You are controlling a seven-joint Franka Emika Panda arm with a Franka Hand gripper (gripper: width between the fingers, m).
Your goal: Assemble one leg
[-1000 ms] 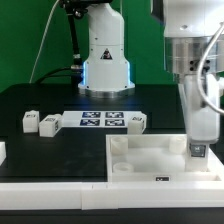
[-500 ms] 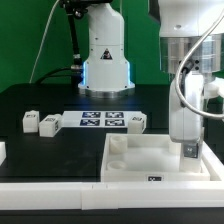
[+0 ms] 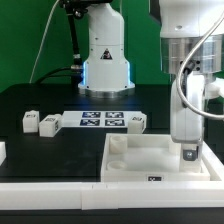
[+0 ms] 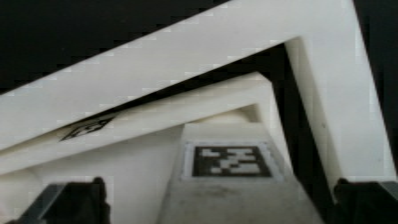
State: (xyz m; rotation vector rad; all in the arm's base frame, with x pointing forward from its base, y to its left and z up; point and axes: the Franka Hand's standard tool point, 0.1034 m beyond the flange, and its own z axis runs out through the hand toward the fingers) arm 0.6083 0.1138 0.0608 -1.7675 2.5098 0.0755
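Note:
My gripper (image 3: 189, 156) hangs over the near corner of the large white panel (image 3: 140, 160) on the exterior view's right. A white leg (image 3: 189, 151) with a square tag stands upright between the fingers at that corner. In the wrist view the leg (image 4: 228, 185) sits between the two dark fingertips (image 4: 71, 205) with a gap showing on each side, so my gripper (image 4: 217, 208) is open around it. The panel's raised rim (image 4: 267, 50) runs behind the leg. Whether the leg sits in the corner socket is hidden.
Three more legs lie on the black table: two (image 3: 30, 122) (image 3: 48, 124) at the exterior view's left and one (image 3: 137, 121) beside the marker board (image 3: 103, 121). The robot base (image 3: 105, 60) stands behind. A white part (image 3: 2, 150) pokes in at the left edge.
Since one second ago my gripper has shifted a little toward the exterior view's left and turned over the panel corner. It has held still for the last half second.

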